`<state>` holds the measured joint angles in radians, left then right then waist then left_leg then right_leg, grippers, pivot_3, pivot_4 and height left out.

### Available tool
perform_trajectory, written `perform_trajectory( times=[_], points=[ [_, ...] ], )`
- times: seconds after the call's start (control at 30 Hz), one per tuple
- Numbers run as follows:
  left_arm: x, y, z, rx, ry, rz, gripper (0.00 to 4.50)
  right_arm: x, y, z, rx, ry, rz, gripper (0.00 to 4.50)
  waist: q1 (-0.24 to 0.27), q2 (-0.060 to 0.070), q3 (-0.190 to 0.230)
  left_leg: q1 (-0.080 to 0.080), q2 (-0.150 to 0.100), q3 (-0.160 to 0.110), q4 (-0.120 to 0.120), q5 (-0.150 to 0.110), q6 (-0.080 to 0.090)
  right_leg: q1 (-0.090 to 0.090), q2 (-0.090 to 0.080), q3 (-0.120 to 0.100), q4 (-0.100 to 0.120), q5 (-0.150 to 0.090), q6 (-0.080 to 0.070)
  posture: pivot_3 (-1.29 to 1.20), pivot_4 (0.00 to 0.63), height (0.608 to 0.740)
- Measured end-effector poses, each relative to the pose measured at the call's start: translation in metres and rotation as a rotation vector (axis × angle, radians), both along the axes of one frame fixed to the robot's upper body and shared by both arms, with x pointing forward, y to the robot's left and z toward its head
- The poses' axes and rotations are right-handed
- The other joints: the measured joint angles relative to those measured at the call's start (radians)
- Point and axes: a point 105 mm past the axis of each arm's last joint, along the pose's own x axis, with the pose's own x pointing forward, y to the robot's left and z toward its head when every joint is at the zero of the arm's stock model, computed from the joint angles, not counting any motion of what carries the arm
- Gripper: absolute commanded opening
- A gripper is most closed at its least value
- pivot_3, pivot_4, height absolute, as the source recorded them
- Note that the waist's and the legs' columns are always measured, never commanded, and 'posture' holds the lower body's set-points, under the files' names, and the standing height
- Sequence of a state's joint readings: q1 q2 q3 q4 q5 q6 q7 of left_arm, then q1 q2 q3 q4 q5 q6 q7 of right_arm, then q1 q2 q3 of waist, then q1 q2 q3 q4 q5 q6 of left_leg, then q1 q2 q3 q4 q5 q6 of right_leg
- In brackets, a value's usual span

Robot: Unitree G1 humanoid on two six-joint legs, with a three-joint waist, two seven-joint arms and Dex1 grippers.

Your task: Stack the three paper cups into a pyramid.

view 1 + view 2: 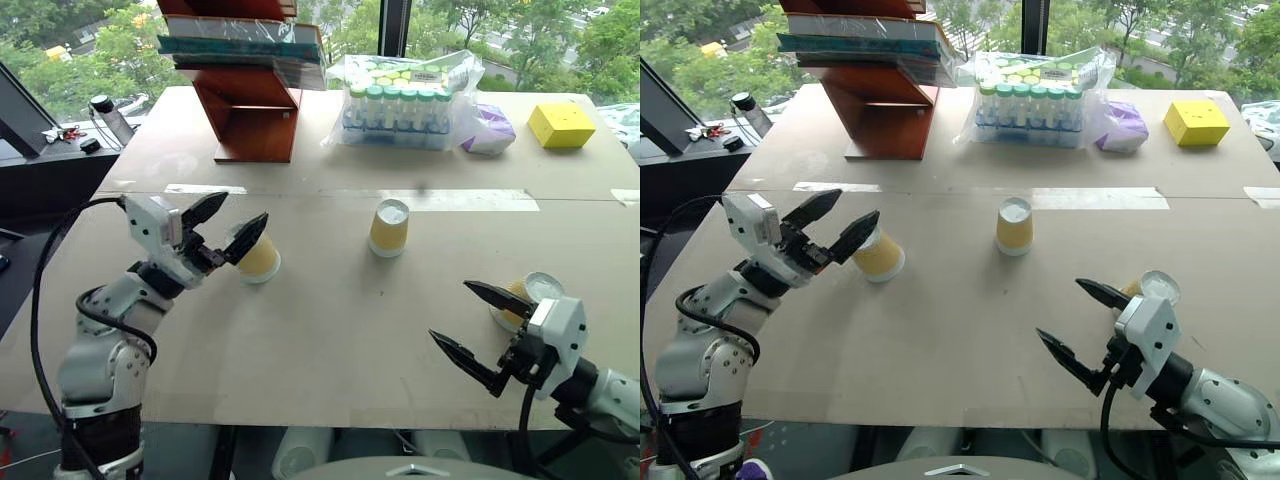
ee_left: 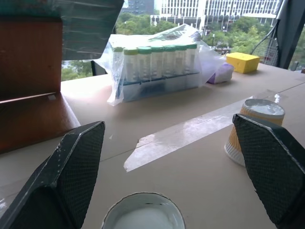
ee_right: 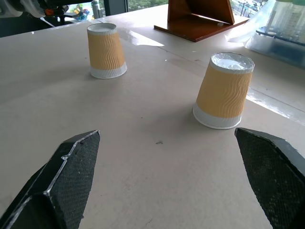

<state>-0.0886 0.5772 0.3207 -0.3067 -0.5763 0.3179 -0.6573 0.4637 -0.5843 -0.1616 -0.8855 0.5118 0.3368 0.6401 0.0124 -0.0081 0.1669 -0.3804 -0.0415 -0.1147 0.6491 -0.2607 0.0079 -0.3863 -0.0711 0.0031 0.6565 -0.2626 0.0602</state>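
Left hand (image 1: 228, 226) agape above cup (image 1: 259, 258)

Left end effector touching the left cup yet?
Apart. Left wrist view: the left end effector is open, the cup sitting between its fingers with table showing either side.

The table (image 1: 330, 330) is seen from above and behind by both eye views, facing forward and down; the windows lie along the top edge of the frame. Nearly the same scene is shared by the two, shifted slightly sideways. The left wrist view is set low, just above the tabletop, looking level along its fingers (image 2: 71, 171) toward the bagged bottles (image 2: 157, 67) at upper centre. The right wrist view is likewise set low and close, facing across the table toward two cups (image 3: 224, 90). The middle cup (image 1: 389, 228) is shared by all four views.
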Motion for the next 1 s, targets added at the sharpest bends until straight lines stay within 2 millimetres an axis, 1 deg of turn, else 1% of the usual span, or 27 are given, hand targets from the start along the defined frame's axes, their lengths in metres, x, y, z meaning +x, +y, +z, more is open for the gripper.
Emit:
perform_trajectory(
  times=[0.07,0.13,0.4,0.67,0.83,1.0],
  points=[
    [0.003,-0.001,-0.007,0.004,0.043,0.015,4.42,0.000,0.000,0.000,0.000,0.001,0.000,4.50,-0.001,0.000,0.000,0.000,0.000,0.000,0.000,0.000,0.000,0.000,0.000,0.000,0.000,0.000,0.000,0.00,0.150,0.740],
    [0.005,0.002,-0.013,0.008,0.082,0.038,4.42,-0.002,-0.001,-0.001,0.001,0.004,-0.002,4.50,-0.004,0.000,0.000,0.000,0.000,0.000,0.000,0.000,0.000,0.000,0.000,0.000,0.000,0.000,0.000,0.00,0.150,0.740],
    [0.003,0.010,-0.029,0.034,0.176,0.043,4.42,-0.003,0.002,-0.004,0.002,-0.001,-0.006,4.50,-0.001,0.000,0.000,0.000,0.000,0.000,0.000,0.000,0.000,0.000,0.000,0.000,0.000,0.000,0.000,0.00,0.150,0.740],
    [0.005,0.022,-0.041,0.075,0.224,0.079,4.42,-0.003,0.003,-0.005,0.005,0.001,-0.014,4.50,-0.001,0.000,0.000,0.000,0.000,0.000,0.000,0.000,0.000,0.000,0.000,0.000,0.000,0.000,0.000,0.00,0.150,0.740],
    [0.002,0.023,-0.046,0.078,0.241,0.079,4.42,-0.004,0.003,-0.006,0.006,0.007,-0.013,4.50,-0.001,0.000,0.000,0.000,0.001,0.000,0.000,0.000,0.000,0.000,0.000,0.001,0.000,0.000,0.000,0.00,0.150,0.740],
    [0.004,0.024,-0.058,0.086,0.283,0.073,4.42,-0.005,0.003,-0.006,0.005,0.008,-0.004,4.50,-0.001,0.000,0.000,0.000,0.001,0.000,0.000,0.000,0.000,0.000,0.000,0.000,0.000,0.000,0.000,0.00,0.150,0.740]
  ],
)
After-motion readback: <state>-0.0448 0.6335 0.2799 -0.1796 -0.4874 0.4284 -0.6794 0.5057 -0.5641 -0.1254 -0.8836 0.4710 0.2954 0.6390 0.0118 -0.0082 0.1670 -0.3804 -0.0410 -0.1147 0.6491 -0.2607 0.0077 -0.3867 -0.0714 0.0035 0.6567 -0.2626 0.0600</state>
